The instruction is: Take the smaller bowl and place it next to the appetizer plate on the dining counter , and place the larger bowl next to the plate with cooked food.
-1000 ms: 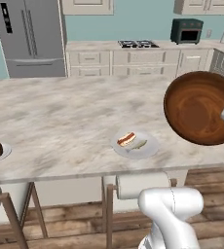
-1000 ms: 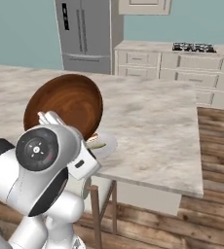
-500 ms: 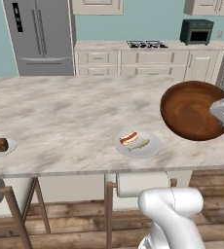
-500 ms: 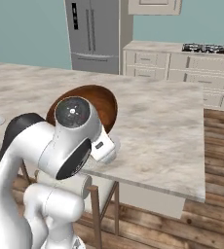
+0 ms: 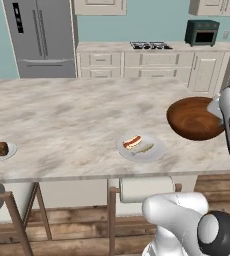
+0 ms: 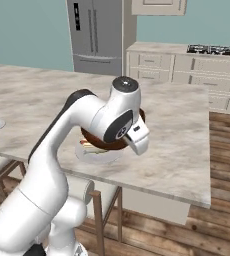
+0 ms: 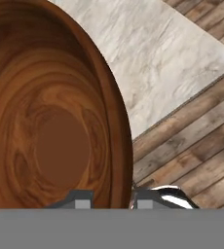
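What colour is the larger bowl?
Glossy dark reddish-brown wood with swirling grain, best in the hand view: larger bowl.

My arm arches forward, elbow high, as my gripper [image 7: 109, 198] pinches the larger bowl's [image 5: 194, 118] rim between both fingertips.

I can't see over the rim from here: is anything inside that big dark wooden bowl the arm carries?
Nothing shows inside the big glossy dark brown wooden bowl: the hand view shows bare wood grain down to its flat bottom. The lowest strip of the inside, by the gripper on its rim, is cut off.
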Controlling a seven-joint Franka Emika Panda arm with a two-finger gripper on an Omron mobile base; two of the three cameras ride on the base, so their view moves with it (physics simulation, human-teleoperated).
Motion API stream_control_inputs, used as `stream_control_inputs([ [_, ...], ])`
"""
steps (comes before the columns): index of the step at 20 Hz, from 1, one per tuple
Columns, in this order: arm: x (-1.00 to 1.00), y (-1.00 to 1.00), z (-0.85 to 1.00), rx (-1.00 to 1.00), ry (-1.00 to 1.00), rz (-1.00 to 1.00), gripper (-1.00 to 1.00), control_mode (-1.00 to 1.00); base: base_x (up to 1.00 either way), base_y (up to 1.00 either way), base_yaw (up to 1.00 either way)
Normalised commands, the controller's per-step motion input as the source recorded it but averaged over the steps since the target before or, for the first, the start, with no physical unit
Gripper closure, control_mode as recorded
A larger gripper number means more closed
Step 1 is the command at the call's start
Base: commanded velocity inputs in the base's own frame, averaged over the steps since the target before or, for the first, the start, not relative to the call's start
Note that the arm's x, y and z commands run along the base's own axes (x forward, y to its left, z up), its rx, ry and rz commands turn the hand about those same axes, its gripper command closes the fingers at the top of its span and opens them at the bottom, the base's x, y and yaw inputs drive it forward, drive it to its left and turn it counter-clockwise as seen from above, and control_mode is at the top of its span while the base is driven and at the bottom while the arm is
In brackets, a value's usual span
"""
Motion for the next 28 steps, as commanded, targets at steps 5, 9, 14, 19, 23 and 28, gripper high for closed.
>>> stream_control_inputs([
  [5, 0.59, -0.26, -0.68, 0.0, 0.0, 0.0, 1.0, -1.0, 0.0, 0.0, 0.0],
  [9, 0.65, -0.24, -0.68, 0.0, 0.0, 0.0, 1.0, -1.0, 0.0, 0.0, 0.0],
  [14, 0.62, -0.21, -0.53, 0.0, 0.0, 0.0, 1.0, -1.0, 0.0, 0.0, 0.0],
  [19, 0.43, -0.07, -0.46, 0.0, 0.06, 0.0, 1.0, -1.0, 0.0, 0.0, 0.0],
  [23, 0.53, -0.26, -0.44, 0.0, 0.01, 0.0, 1.0, -1.0, 0.0, 0.0, 0.0],
  [28, 0.66, -0.33, -0.4, 0.0, 0.0, 0.0, 1.0, -1.0, 0.0, 0.0, 0.0],
])
